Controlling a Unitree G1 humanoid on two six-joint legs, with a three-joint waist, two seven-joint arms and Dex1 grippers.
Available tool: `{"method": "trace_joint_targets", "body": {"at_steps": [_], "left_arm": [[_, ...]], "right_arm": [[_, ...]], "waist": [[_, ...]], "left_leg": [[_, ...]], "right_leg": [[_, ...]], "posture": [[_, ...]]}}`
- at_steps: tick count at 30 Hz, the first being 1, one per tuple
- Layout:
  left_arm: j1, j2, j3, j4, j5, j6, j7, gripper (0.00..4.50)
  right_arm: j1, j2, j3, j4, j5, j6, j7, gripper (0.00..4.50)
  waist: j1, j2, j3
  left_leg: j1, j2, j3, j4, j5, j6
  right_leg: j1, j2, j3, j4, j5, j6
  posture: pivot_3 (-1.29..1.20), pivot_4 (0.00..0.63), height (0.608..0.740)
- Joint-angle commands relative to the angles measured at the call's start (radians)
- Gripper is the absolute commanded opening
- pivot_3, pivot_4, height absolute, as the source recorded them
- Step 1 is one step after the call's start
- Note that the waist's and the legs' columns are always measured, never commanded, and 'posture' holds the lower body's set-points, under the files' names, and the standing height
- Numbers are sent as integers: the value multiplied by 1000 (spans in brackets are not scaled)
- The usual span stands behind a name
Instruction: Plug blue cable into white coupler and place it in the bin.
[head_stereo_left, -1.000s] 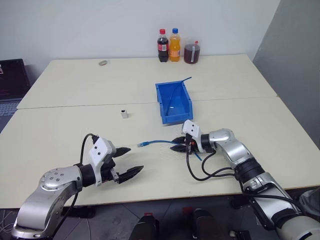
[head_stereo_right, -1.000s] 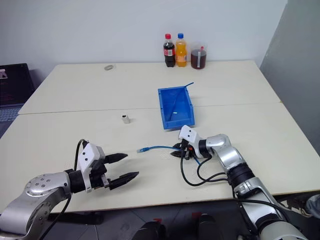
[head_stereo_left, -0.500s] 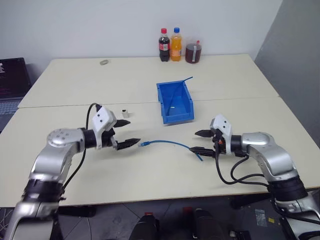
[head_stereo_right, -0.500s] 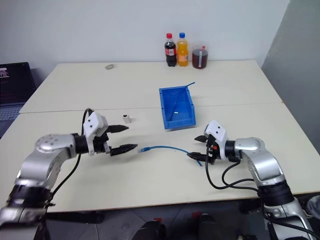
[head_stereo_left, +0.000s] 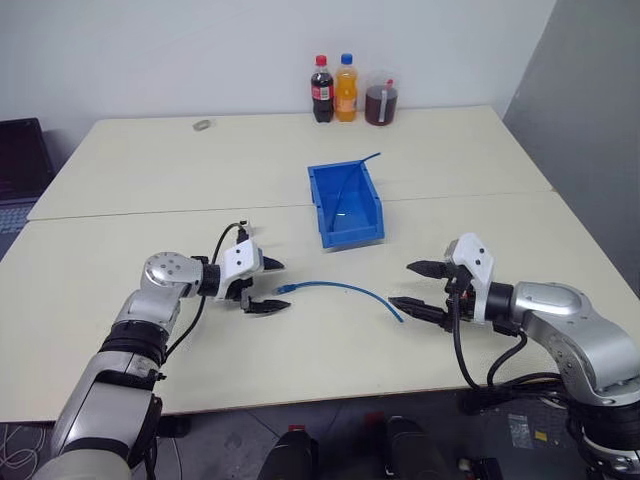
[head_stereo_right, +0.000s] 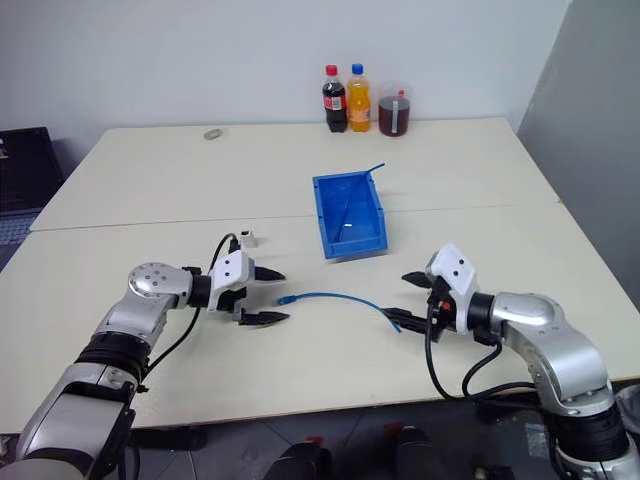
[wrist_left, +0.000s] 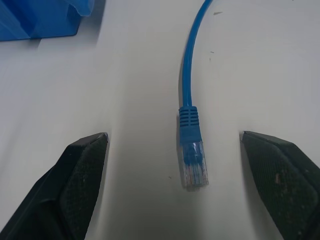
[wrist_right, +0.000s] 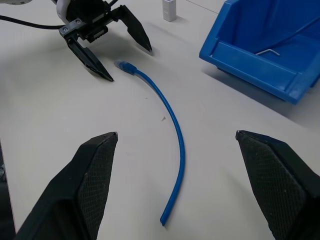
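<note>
We see the blue cable (head_stereo_left: 340, 289) lying loose on the table (head_stereo_left: 480, 160), just in front of the bin (head_stereo_left: 345, 205), its clear plug end pointing away from the right end effector (head_stereo_left: 415, 290). We judge it light and limp, with a smooth jacket that may slide; the stiff boot just behind the plug looks the best place to pinch it. The left end effector (wrist_left: 172, 175) has its fingers spread wide to either side of that plug, touching nothing. The right one is also spread, near the cable's far end, empty. The white coupler (head_stereo_right: 249, 239) stands beside the bin, behind the left end effector. Beyond the bin, three bottles (head_stereo_left: 346, 90) stand at the table's far edge against a plain wall.
</note>
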Motion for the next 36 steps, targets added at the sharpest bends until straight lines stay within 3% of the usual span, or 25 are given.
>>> {"method": "trace_joint_targets", "body": {"at_steps": [1,4,21,24,27,29,33,36], "left_arm": [[-8,14,9,37,11,4,-41,4317],[-8,15,1,42,18,19,-60,3850],[36,40,20,-69,-12,137,-88,257],[22,11,48,-147,-60,252,-65,230],[-18,-36,101,-276,-170,518,-23,230],[-32,-61,131,-372,-248,707,11,230],[-22,-113,187,-504,-383,987,98,230],[-15,-154,238,-573,-484,1142,157,230]], "right_arm": [[-4,-9,-29,-49,32,2,-29,4057],[0,-12,-29,-49,41,0,-45,4078],[-37,-36,-5,42,33,-62,-59,4078],[-55,-23,-1,45,37,-63,-75,4078],[-81,14,-19,23,82,-19,-109,4078],[-105,56,-49,-5,151,38,-141,4078],[-155,165,-148,-48,432,232,-218,4078],[-155,202,-167,-41,514,307,-278,4078]], "waist": [[-1,0,0],[-1,0,0],[-1,0,0],[0,0,0],[2,-1,1],[3,-4,2],[-2,-5,3],[-3,-5,3]], "left_leg": [[0,0,0,0,0,0],[0,0,0,0,0,0],[1,1,0,0,0,0],[1,1,0,0,0,0],[0,1,0,1,0,0],[-1,2,-2,2,0,0],[-1,2,-2,2,0,0],[0,3,-3,1,0,0]], "right_leg": [[0,0,0,0,0,0],[0,2,0,1,0,0],[0,4,1,1,0,0],[0,4,1,1,0,0],[0,4,1,1,0,0],[0,3,0,1,0,0],[0,3,1,2,0,0],[-1,2,1,3,0,0]], "posture": [[0,150,740],[0,150,740],[0,150,740],[0,150,740],[0,150,740],[0,150,740],[0,150,740],[0,150,740]]}}
